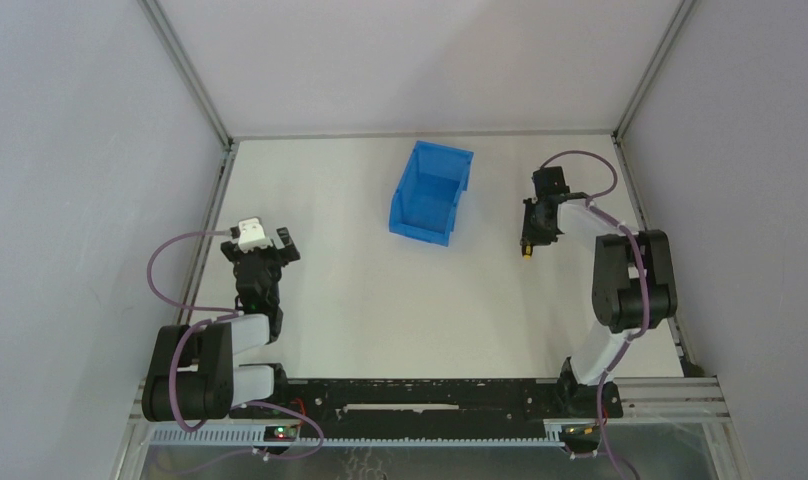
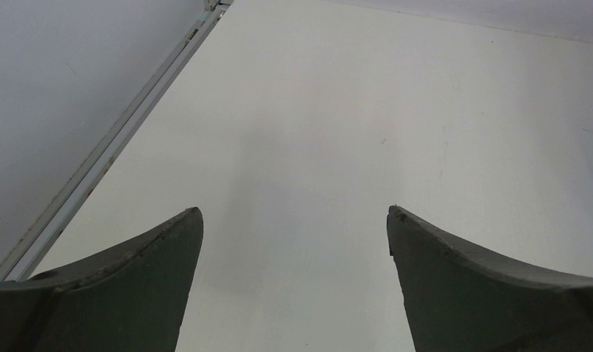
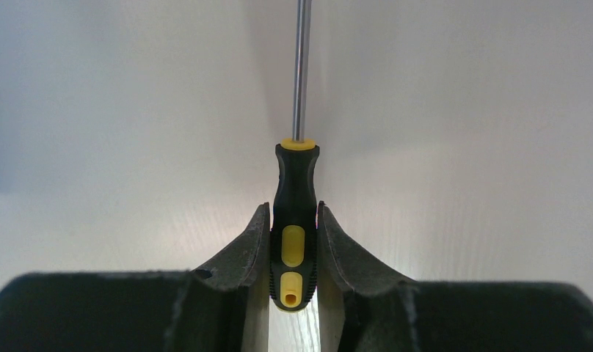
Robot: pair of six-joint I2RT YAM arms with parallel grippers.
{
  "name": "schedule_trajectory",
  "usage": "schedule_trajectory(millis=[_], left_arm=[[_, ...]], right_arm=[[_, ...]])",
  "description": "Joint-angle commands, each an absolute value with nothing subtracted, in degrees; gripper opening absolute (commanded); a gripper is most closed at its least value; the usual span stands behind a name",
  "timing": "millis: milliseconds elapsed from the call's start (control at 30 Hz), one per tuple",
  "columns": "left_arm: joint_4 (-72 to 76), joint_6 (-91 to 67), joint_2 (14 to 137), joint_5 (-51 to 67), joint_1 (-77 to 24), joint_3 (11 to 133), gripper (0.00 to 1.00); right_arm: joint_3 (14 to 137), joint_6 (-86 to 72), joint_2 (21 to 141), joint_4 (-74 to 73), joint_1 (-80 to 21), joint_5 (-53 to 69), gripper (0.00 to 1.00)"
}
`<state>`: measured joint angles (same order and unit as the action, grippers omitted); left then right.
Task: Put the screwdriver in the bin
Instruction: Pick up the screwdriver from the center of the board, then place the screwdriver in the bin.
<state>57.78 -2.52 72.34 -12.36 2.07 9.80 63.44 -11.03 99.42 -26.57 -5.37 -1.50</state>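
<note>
From above, the blue bin (image 1: 443,156) sits on the white table (image 1: 360,290), far side, about the middle, its lowered lip facing near. Well apart to its right, the right gripper (image 1: 529,238) points down on the screwdriver (image 1: 526,253), whose yellow end peeks out on the near side. The left gripper (image 1: 263,240) hangs by the left edge.

Left wrist view: both fingers (image 2: 132,293) are spread wide over the table.

Right wrist view: the fingers are clamped snug on the black-and-yellow handle (image 3: 294,198), and the thin shaft (image 3: 301,73) runs straight away. Lifted or resting on the table? I can't tell.
</note>
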Motion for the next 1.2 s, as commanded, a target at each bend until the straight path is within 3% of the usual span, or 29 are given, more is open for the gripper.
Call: schedule_trajectory(millis=[0,433,767,1167], left_arm=[[59.77,-1.41,71.98,-13.06,2.37,11.27,1.0],[59.77,-1.41,71.95,-13.03,2.33,11.33,1.0],[59.76,-1.41,71.97,-13.02,2.37,11.29,1.0],[59.72,-1.4,71.98,-13.07,2.36,11.26,1.0]], right_arm=[[66.59,-10.77,91.91,-29.93,-5.27,-3.19,0.2],[82.41,-9.36,78.63,-44.67,-5.27,-3.58,0.19],[100.03,-8.81,76.2,-55.39,-6.53,-4.92,0.18],[103.76,-9.85,78.38,-56.99,-9.26,-5.79,0.18]])
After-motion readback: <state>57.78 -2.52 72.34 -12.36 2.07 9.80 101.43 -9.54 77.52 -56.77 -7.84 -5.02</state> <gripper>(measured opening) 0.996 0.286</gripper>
